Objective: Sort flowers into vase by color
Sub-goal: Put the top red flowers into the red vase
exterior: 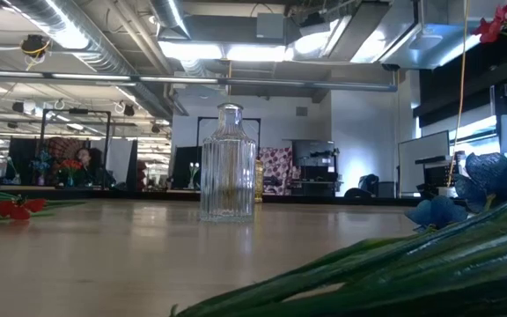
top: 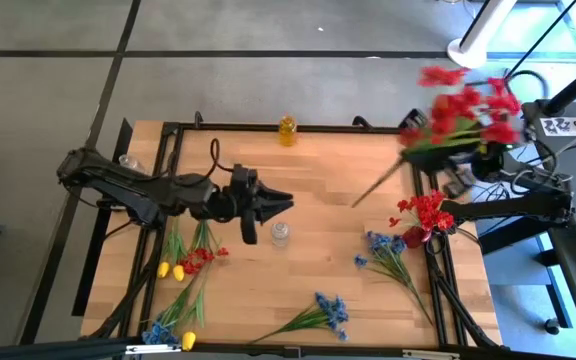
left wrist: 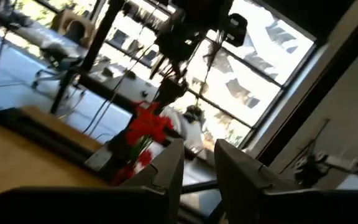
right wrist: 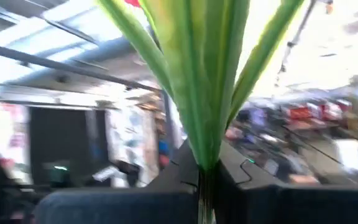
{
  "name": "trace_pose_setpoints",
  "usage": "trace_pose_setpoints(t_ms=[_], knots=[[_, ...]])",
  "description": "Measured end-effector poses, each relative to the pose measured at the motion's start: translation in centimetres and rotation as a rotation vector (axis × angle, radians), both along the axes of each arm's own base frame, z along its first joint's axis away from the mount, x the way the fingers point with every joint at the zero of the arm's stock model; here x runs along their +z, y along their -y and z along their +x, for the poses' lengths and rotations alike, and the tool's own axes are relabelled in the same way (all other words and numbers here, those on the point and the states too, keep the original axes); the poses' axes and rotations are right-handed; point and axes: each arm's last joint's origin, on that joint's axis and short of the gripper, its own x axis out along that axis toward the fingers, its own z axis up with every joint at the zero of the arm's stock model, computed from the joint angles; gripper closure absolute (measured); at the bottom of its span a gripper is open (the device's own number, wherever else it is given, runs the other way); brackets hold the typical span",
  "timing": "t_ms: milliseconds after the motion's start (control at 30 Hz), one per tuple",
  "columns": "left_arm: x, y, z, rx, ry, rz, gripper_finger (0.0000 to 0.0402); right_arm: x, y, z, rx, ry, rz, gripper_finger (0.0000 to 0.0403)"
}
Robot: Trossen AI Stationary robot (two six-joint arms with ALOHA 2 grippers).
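Note:
My right gripper is raised over the table's far right corner, shut on a red flower sprig. Its blossoms are blurred and also show at the upper right of the low view. My left gripper hovers open and holding nothing high above a clear ribbed glass vase that stands upright mid-table. A red vase holding red flowers stands near the right edge. Blue sprigs and a mixed heap of red, yellow and blue flowers lie flat on the table. My right gripper pinches the red sprig's stem between its two fingers, right where the long green leaves fan out. The sprig is lifted clear of the table. Its blossoms lie beyond the gripper, and its bare stem end slants out over the table's middle.
A small yellow vase stands at the far edge and a clear vase at the far left corner. Green stems and blue blossoms lie close before the low camera. A black frame borders the table.

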Motion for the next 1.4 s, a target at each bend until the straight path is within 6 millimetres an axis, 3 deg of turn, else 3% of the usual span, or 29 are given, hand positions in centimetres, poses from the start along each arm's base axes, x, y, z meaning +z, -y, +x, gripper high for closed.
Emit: trace_pose_setpoints(t_ms=[233, 467, 700, 900, 1100, 1400], knots=[[0.7, 0.5, 0.3, -0.051, 0.110, 0.044, 0.0358, 0.1, -0.8, -1.2, 0.283, -0.066, -0.033, 0.0392], [0.7, 0.6, 0.2, -0.033, 0.106, 0.064, 0.0390, -0.3, -2.3, -2.1, 0.508, -0.157, -0.068, 0.0393], [0.8, 0.6, 0.2, -0.035, 0.111, 0.048, 0.0393, -1.4, -3.1, -4.7, 0.552, -0.284, -0.043, 0.0391], [0.8, 0.3, 0.3, -0.026, 0.113, 0.028, 0.0392, -1.6, -3.3, -6.2, 0.517, -0.277, -0.045, 0.0393], [1.5, 0.2, 0.1, -0.021, 0.186, 0.048, 0.0392, -2.2, -3.3, -6.3, 0.475, -0.308, -0.058, 0.0390], [2.6, -2.7, 0.1, 0.184, 0.285, 0.085, 0.0392, -4.2, -3.3, -5.3, 0.455, -0.341, -0.083, 0.0393]])
